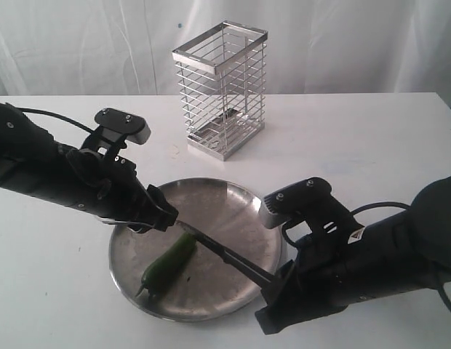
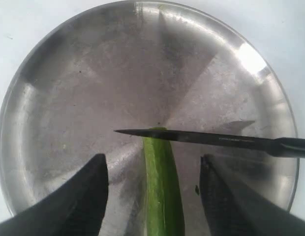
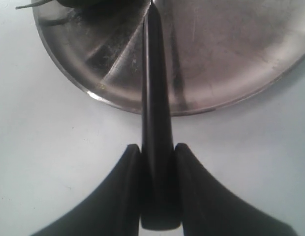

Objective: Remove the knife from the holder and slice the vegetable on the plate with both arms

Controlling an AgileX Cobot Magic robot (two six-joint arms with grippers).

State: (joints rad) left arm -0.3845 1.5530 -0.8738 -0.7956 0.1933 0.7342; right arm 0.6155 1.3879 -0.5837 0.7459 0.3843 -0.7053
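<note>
- White cloth hangs behind a white worktop, and everything sits on that pale surface.
- Left arm reaches in from the left edge and ends low over the far-left part of the plate.
- Left gripper has its jaws spread wide apart, one finger on each side of the vegetable and neither touching it in the left wrist view.
- From the exterior view, the vegetable lies on the plate's left half, dark green, slanting from the rim up toward the centre, with its thin stem tip at the rim end.
- Black knife stretches across the plate from lower right to upper left, its pointed blade lying crosswise over the vegetable's inner end; whether the edge is pressing into the vegetable, I cannot tell.
- Behind the plate, close to its far rim, the chrome wire holder stands upright.
- Right gripper has its jaws clamped on the knife handle, just outside the plate's rim.
- Right arm comes in from the lower right corner.
</note>
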